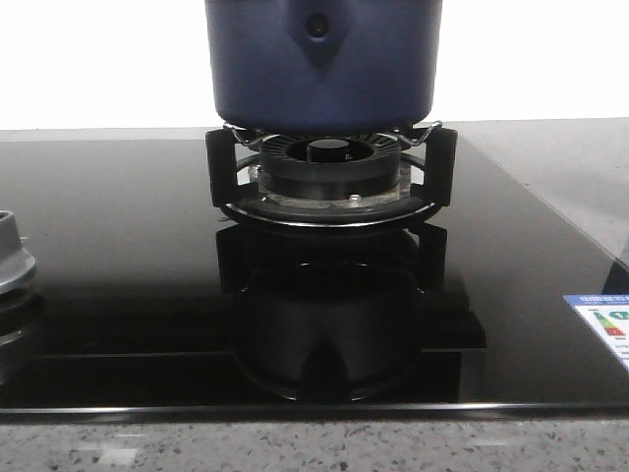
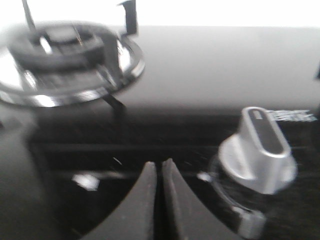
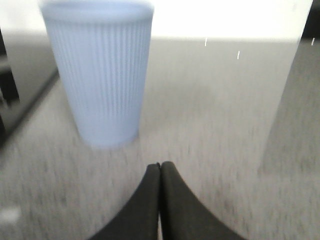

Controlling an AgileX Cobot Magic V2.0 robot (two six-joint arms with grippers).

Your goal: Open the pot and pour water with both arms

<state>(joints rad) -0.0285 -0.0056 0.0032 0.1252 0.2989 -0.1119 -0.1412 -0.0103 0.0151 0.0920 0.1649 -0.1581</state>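
Note:
The dark navy-blue pot (image 1: 324, 59) stands on the burner grate (image 1: 329, 172) at the centre of the black glass hob in the front view; only its lower body and riveted bracket show, its top cut off by the frame. Neither arm appears in the front view. My left gripper (image 2: 160, 165) is shut with nothing held, hovering over the black hob beside a silver control knob (image 2: 260, 150), with a burner (image 2: 65, 65) farther off. My right gripper (image 3: 160, 166) is shut and empty over the grey speckled counter, a pale blue ribbed cup (image 3: 97, 70) standing upright ahead of it.
The silver control knob (image 1: 12, 261) sits at the hob's left edge. An energy label (image 1: 601, 320) is stuck at the hob's right edge. The hob's front rim meets a speckled stone counter (image 1: 314, 442).

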